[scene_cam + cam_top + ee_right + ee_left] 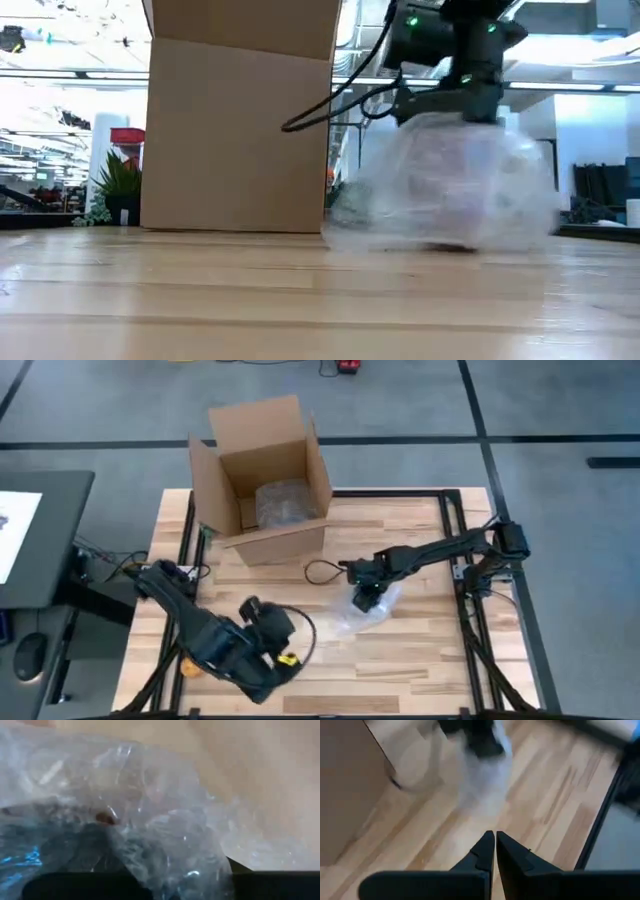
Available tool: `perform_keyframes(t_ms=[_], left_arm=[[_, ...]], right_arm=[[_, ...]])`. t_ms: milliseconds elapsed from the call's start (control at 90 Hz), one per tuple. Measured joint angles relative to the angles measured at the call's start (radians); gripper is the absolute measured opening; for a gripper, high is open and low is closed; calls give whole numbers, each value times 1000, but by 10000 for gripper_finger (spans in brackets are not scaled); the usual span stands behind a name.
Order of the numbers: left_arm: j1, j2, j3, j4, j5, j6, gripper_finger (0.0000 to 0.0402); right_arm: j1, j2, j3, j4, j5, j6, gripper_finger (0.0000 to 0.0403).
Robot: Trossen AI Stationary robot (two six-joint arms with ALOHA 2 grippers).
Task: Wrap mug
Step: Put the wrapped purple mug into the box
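Note:
A bundle of clear bubble wrap (368,610) lies at the table's middle; in the low view the bundle (450,190) shows a faint pinkish shape inside, and the mug itself is hidden by the wrap. My right gripper (364,592) stands on top of the bundle, shut on the wrap, and the wrap (150,820) covers its fingers in the right wrist view. My left gripper (495,840) is shut on nothing near the front left of the table (268,618), pointing toward the bundle (485,775). My right gripper holds the bubble wrap at the bundle's top (470,118), coming from above and pointing down. The wrap hides the fingertips, so layers and depth of the hold do not show. The bundle hangs below the gripper with its underside (450,243) at the table top.
An open cardboard box (265,480) stands at the far left of the table, with more bubble wrap (285,502) inside. A black cable (320,570) loops above the table between the box and the bundle. Bare wood lies at the front right (420,660).

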Motion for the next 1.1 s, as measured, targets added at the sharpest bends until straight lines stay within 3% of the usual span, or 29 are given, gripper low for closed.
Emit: perform_keyframes(t_ms=[222,378,489,689,844,1056,1100], left_arm=[[-44,-159,0,87,-370,65,0],[-17,-251,0,152,-494,247,0],[10,-300,0,146,-545,295,0],[72,-339,-1,141,-550,356,0],[100,-333,-1,95,-534,367,0],[75,-330,-2,106,-452,361,0],[58,-331,-2,112,-450,359,0]], right_arm=[[94,-320,108,-45,5,-17,32],[149,-497,220,247,4,-77,32],[141,-520,303,490,26,-158,32],[33,-363,531,599,-14,-335,32],[-82,-139,813,604,-109,-420,32],[-199,188,1276,607,-156,-474,32],[-224,228,1286,682,-183,-467,32]])
